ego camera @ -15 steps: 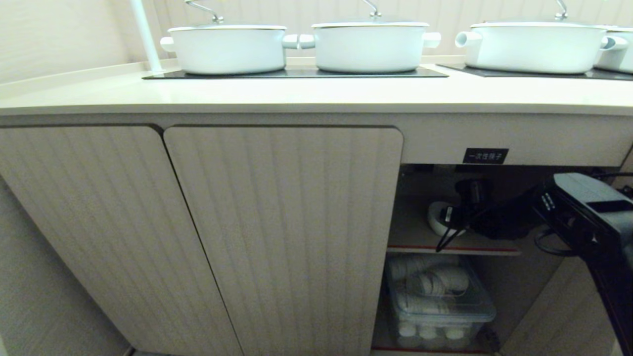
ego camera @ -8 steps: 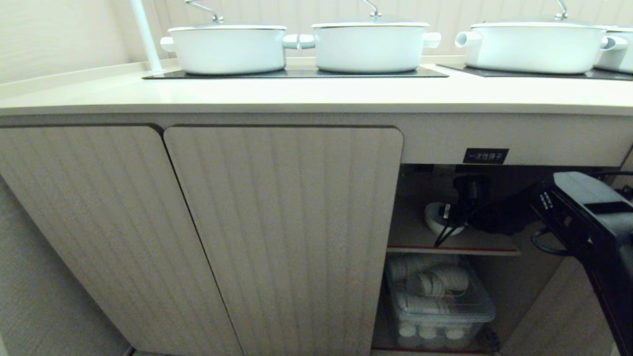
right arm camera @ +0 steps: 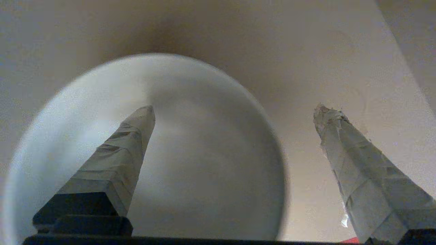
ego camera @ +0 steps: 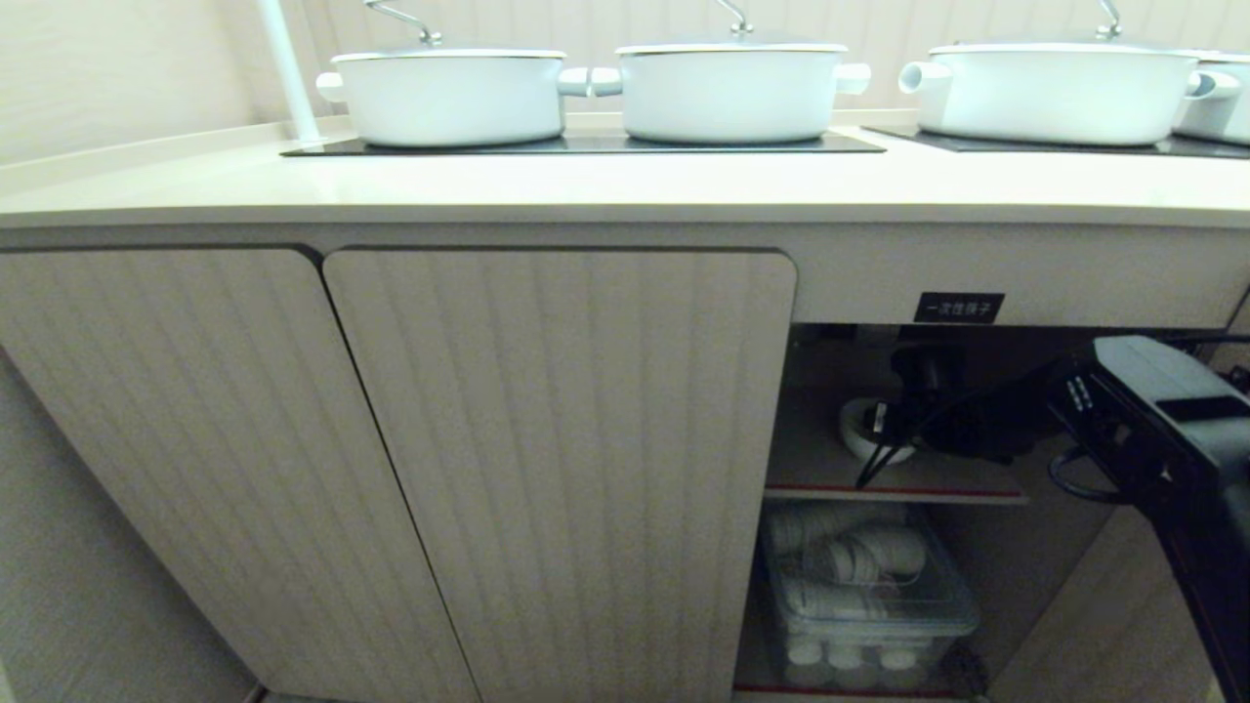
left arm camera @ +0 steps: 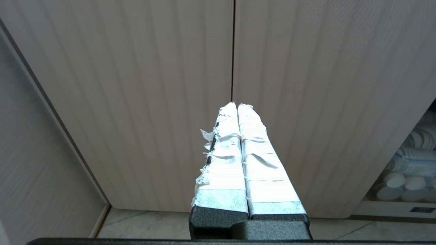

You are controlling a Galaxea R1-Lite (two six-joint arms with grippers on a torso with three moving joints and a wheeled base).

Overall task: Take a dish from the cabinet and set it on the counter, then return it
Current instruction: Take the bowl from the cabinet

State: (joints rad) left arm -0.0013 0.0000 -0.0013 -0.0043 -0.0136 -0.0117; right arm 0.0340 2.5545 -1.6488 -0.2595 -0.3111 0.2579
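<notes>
The dish [ego camera: 857, 434], a small white bowl, sits on the inner shelf [ego camera: 830, 478] of the open cabinet [ego camera: 840, 361], below the black label [ego camera: 958, 308]. My right gripper [ego camera: 891, 430] reaches into that compartment and is open. In the right wrist view the dish [right arm camera: 204, 153] fills the near side; my right gripper [right arm camera: 235, 112] straddles its rim, one taped finger [right arm camera: 129, 146] over the bowl, the other [right arm camera: 344, 149] outside it over bare shelf. Touch cannot be told. My left gripper [left arm camera: 237, 104] is shut and parked facing the closed doors. The counter [ego camera: 586, 186] runs above.
Big white lidded pots [ego camera: 449, 93] [ego camera: 728, 90] [ego camera: 1055, 90] stand on black glass panels [ego camera: 586, 144]. Below the shelf is a clear plastic box [ego camera: 864, 596] of white dishes. Closed fluted doors [ego camera: 566, 459] fill the left; the open door [ego camera: 1104, 625] hangs at lower right.
My right arm has shifted only slightly in the cabinet, at the dish. Its jaws stayed open, and the dish has not left the shelf.
</notes>
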